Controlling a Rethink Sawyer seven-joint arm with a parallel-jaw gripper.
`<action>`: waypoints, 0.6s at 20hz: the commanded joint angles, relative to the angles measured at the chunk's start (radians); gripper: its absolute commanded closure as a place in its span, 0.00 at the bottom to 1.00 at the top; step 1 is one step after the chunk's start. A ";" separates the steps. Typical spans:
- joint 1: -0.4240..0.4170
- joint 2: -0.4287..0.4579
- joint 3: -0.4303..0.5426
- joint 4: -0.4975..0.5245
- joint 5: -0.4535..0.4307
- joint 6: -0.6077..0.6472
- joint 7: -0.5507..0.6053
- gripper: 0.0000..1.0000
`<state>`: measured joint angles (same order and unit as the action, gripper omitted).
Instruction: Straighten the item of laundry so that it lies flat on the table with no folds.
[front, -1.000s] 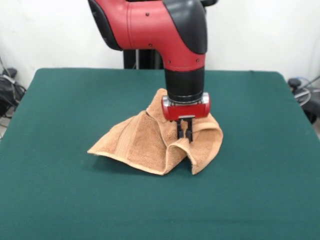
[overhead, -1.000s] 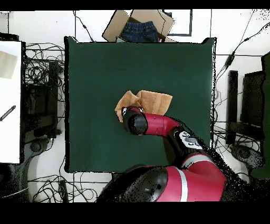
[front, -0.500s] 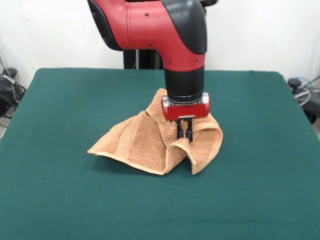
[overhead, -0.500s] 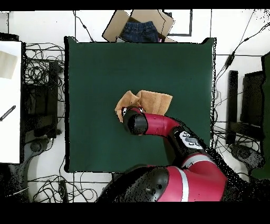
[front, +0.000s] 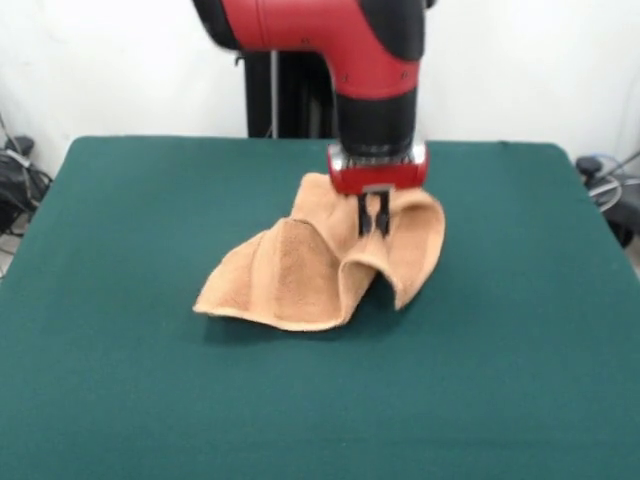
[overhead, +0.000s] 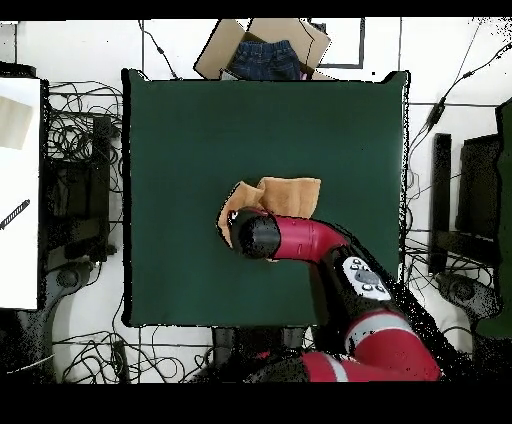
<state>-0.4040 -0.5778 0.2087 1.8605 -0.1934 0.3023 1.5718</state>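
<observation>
Green table (front: 120, 400) carries crumpled tan towel (front: 290, 275), long axis left-right, lying corner toward left; tool (front: 372, 222) pinches raised fold near right end.

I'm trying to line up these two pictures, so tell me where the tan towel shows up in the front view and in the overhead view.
Front view: the towel sits near the middle of the green table, bunched up and pinched by the gripper at its upper right.
Overhead view: the towel lies near the table's centre, partly hidden under the arm.
Shared landmark: the red arm coming down onto the towel.
</observation>
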 joint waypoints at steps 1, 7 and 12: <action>0.073 -0.284 -0.009 0.100 0.092 0.375 0.121 1.00; 0.083 -0.392 -0.014 0.109 0.140 0.530 0.149 1.00; 0.073 -0.426 -0.008 0.102 0.169 0.595 0.139 1.00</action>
<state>-0.3393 -0.9084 0.2035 1.9091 -0.0893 0.8009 1.5718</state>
